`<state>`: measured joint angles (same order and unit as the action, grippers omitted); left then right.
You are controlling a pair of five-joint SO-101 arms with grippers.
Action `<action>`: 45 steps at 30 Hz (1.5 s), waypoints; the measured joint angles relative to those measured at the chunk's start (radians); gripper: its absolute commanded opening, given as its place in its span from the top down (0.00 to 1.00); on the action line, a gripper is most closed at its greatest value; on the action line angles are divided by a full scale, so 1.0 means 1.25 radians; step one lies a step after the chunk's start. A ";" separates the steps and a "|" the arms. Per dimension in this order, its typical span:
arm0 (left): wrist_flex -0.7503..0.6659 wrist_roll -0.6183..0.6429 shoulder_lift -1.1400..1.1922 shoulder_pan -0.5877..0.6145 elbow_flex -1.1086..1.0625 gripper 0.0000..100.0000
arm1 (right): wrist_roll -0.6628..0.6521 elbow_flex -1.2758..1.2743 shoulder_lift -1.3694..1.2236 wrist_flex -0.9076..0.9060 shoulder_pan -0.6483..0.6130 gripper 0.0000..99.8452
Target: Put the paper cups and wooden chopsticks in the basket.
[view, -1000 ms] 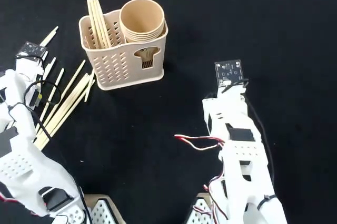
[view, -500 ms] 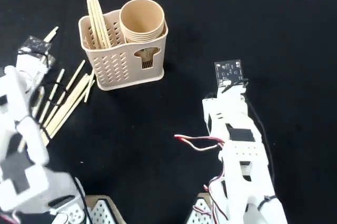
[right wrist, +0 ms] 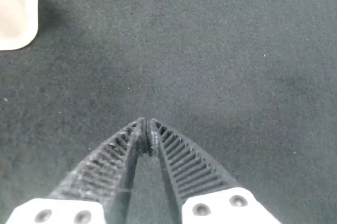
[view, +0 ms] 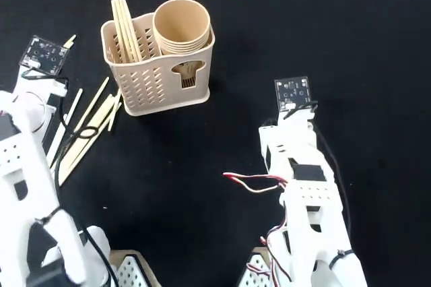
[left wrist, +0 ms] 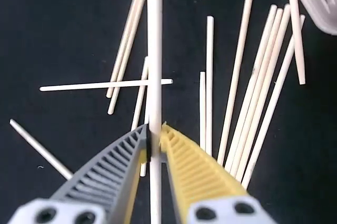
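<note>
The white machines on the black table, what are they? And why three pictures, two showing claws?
They are two small robot arms, each ending in a two-fingered claw called a gripper. The high view comes from a fixed camera looking down: the left arm and right arm stand at a black table. The other two pictures come from cameras on each arm's wrist, looking along its claw. On the table stands a basket holding stacked paper cups and some chopsticks; loose chopsticks lie beside it. The left gripper is pinching one chopstick. The right gripper is shut on nothing, above bare cloth.
</note>
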<state>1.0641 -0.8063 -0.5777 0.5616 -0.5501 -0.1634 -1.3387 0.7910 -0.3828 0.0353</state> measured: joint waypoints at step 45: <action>-0.863 0.777 -0.014 -0.406 -0.092 0.97 | 0.000 0.000 0.000 0.000 0.000 0.99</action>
<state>-0.0146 0.1649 -0.5946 0.0537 -0.6651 -0.1634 -1.3387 0.7910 -0.3828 0.0353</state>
